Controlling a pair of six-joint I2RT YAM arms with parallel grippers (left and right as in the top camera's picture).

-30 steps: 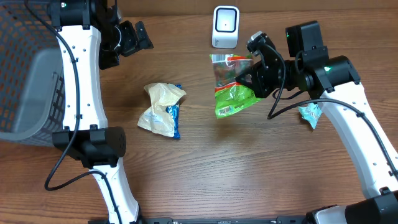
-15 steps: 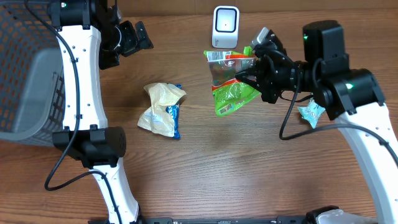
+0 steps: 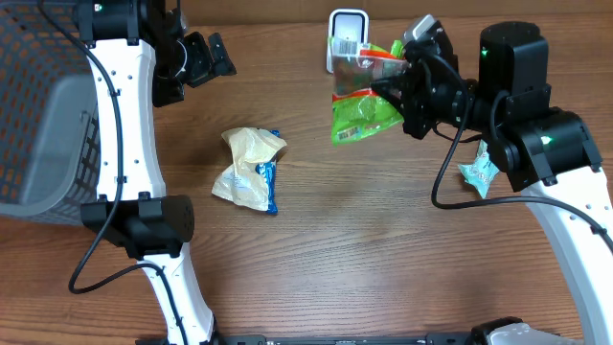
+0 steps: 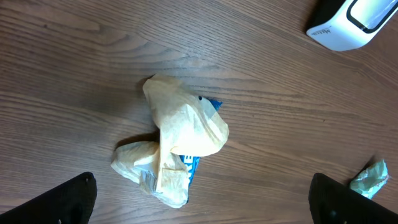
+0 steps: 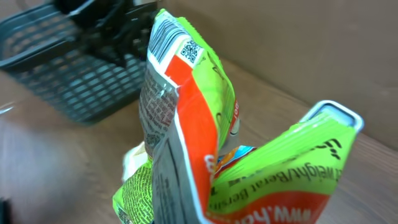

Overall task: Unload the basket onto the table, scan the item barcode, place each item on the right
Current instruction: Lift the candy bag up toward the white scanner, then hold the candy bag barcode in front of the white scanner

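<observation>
R gripper (image 3: 407, 91) pressed together on the green snack bag (image 3: 362, 101), pinching it at its R-hand edge; own fingers hidden behind the pkg in R wrist view, so grip read from overhead. Bag hangs off the pincer toward table centre, i.e. to the gripper's L, and looks lifted clear of the wood. Long axis runs approx far-to-near: far (top) end held high above the scanner (image 3: 347, 21), near end pointing back toward the robot. In overhead the bag's top edge overlaps the scanner's lower face, so pkg sits betw. camera and scanner there; not touching, just in front. Barcode (image 5: 163, 34) sits on the white strip at the top corner, w/ a QR patch just beside it; strip looks creased. Judgement: what matters next is the barcode strip's facing rel. to the scanner window, and position too, since the bag is still well above the scanner. R arm is the near one. L gripper (image 3: 194, 69) spread wide, holding nothing, parked well apart at far L by the basket (image 3: 38, 115), above the crumpled beige bag (image 4: 177, 146). Small teal wrapper (image 3: 477, 174) lies under the R arm, untouched.
</observation>
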